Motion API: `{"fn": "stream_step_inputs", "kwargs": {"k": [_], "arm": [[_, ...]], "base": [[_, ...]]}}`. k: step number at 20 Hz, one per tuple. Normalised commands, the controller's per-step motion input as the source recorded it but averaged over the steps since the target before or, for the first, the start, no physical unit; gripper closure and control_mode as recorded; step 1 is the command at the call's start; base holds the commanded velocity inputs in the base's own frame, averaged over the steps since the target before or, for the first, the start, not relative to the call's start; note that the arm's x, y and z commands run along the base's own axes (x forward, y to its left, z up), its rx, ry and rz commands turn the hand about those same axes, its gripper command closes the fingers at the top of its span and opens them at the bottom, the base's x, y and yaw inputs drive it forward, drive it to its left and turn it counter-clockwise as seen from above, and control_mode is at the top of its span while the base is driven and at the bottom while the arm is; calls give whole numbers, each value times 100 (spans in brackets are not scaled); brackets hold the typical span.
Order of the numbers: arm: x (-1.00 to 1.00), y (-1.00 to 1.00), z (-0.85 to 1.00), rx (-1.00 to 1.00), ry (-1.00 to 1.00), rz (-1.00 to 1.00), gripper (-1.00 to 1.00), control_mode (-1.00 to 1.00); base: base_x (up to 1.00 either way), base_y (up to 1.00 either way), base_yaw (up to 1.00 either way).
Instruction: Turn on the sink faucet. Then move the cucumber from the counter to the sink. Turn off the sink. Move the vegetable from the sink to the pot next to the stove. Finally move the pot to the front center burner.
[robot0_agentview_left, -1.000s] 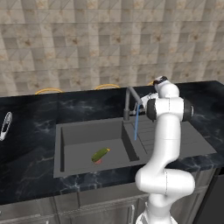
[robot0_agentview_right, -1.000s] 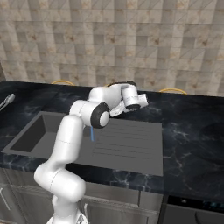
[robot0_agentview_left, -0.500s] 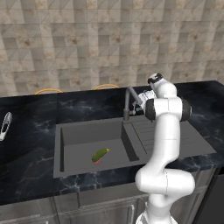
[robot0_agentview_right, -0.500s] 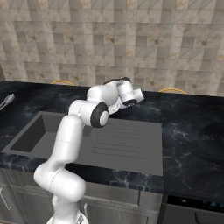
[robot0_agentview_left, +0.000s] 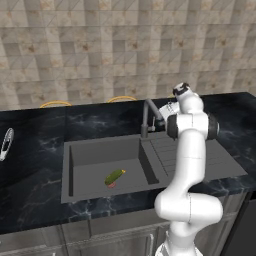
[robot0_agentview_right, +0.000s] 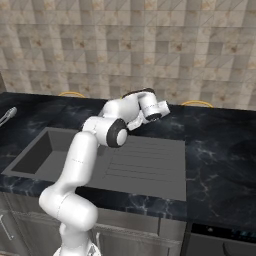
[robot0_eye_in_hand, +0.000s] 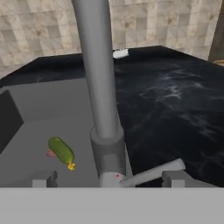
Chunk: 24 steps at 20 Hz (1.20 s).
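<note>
A black marble counter (robot0_agentview_left: 35, 180) runs beneath tan wall tiles. Centre frame, the cucumber (robot0_agentview_left: 114, 176) lies in the sink (robot0_agentview_left: 92, 155), long axis slanting toward upper right. The gripper (robot0_eye_in_hand: 107, 178), jaws wide and empty, straddles the faucet (robot0_agentview_left: 148, 116).

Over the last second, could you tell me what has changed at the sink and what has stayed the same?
The blue stream of water under the sink faucet a second ago is gone. The gripper has stayed at the faucet's base, its fingertips apart on either side of the post, beside the side lever; the hand has shifted slightly. The cucumber lies as before on the floor of the sink, and the white utensil has not moved.
</note>
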Motion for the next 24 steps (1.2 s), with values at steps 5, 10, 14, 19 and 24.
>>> {"fn": "stream_step_inputs", "kwargs": {"k": [5,10,14,19,24], "arm": [[-3,-52,-1,1,0,0,-100,-100],[-66,-12,11,0,-4,-2,-100,-100],[-97,13,22,0,-3,-1,-100,-100],[-100,26,21,0,-5,-4,-100,-100],[-100,41,45,-4,-5,-7,-100,-100]], "base": [[0,0,0],[0,0,0],[0,0,0],[0,0,0],[0,0,0]]}}
